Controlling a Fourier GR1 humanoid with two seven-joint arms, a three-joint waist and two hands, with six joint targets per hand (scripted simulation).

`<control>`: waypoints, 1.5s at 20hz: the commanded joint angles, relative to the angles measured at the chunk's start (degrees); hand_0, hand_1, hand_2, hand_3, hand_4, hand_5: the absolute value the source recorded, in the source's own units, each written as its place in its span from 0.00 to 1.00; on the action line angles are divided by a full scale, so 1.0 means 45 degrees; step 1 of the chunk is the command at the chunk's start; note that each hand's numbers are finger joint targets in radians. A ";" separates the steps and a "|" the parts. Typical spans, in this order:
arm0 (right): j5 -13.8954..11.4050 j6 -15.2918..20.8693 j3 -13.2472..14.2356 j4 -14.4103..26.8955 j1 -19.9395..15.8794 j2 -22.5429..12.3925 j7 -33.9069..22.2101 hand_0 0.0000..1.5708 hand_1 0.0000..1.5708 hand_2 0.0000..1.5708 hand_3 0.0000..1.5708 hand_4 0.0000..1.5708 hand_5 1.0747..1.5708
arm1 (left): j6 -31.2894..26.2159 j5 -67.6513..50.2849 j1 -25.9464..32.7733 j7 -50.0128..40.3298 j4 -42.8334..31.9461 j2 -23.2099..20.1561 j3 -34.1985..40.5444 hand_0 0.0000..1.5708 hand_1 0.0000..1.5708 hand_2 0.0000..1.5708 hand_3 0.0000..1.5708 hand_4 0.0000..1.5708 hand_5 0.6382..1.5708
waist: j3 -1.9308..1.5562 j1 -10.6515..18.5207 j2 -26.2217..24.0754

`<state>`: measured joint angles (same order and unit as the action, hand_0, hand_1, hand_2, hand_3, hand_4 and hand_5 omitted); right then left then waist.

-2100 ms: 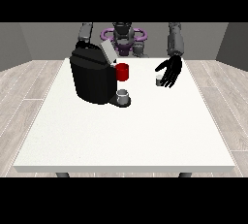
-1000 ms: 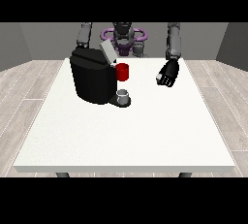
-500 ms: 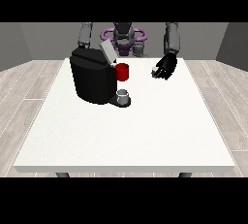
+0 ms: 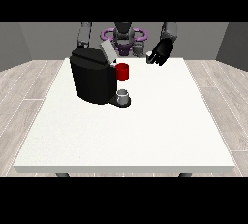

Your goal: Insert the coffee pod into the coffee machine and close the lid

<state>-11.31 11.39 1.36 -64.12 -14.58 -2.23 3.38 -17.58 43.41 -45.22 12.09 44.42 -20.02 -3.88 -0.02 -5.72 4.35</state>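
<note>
Hovering right of the coffee machine [image 4: 94,80], the robot hand at the view's right [image 4: 160,53] pinched a small white coffee pod [image 4: 148,54]; machine's lid [image 4: 107,52] stood open, above the white surface [image 4: 145,131].

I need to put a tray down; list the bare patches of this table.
Bare: the white table from the coffee machine to the near edge, and the strip at the view's right, in front of the raised hand. Crowded: the far-left area, with machine, red part and grey cup.
</note>
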 commanded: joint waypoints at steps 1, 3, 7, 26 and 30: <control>-0.0096 -0.0281 -0.0401 -0.0638 -0.0051 0.0072 -0.0437 0.00 0.00 0.00 0.00 0.00 1.00 | -0.0102 0.0079 -0.0268 -0.0386 -0.0136 0.0190 0.0287 0.91 0.91 0.89 0.85 0.35 1.00 | 0.0005 -0.0591 -0.0250; 0.0114 -0.0549 -0.0189 -0.0313 -0.0377 -0.0087 -0.0226 0.00 0.00 0.00 0.00 0.00 1.00 | -0.0126 0.0099 -0.0818 -0.0981 0.0030 0.0600 0.0344 0.91 0.91 0.89 0.85 0.35 1.00 | 0.0003 -0.0631 0.0043; 0.0646 -0.0936 0.0236 0.0002 -0.0352 -0.0393 -0.0205 0.00 0.00 0.00 0.00 0.00 1.00 | -0.1149 0.0096 -0.1473 -0.1044 0.0704 0.0563 0.0110 0.85 0.85 0.87 0.86 0.36 1.00 | -0.0001 -0.0416 -0.0513; 0.0671 -0.0908 0.0301 -0.2149 -0.1958 -0.0583 -0.0663 0.00 0.00 0.00 0.00 0.17 1.00 | -0.1750 -0.0667 -0.5232 -0.2192 -0.0768 -0.1167 0.2401 0.79 0.79 0.82 0.79 0.30 1.00 | -0.0001 -0.2468 0.1811; 0.0130 -0.0298 -0.0145 -0.2182 -0.1923 -0.0100 -0.0416 0.00 0.00 0.00 0.00 0.00 1.00 | -0.1452 -0.0525 -0.5601 -0.1992 -0.0972 -0.1210 0.2410 0.78 0.78 0.82 0.79 0.31 1.00 | 0.0000 -0.2690 0.2595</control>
<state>-10.01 8.98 0.94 -74.25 -22.74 -3.28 0.20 -24.61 40.58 -68.55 2.77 40.41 -25.47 7.09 0.00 -17.29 13.28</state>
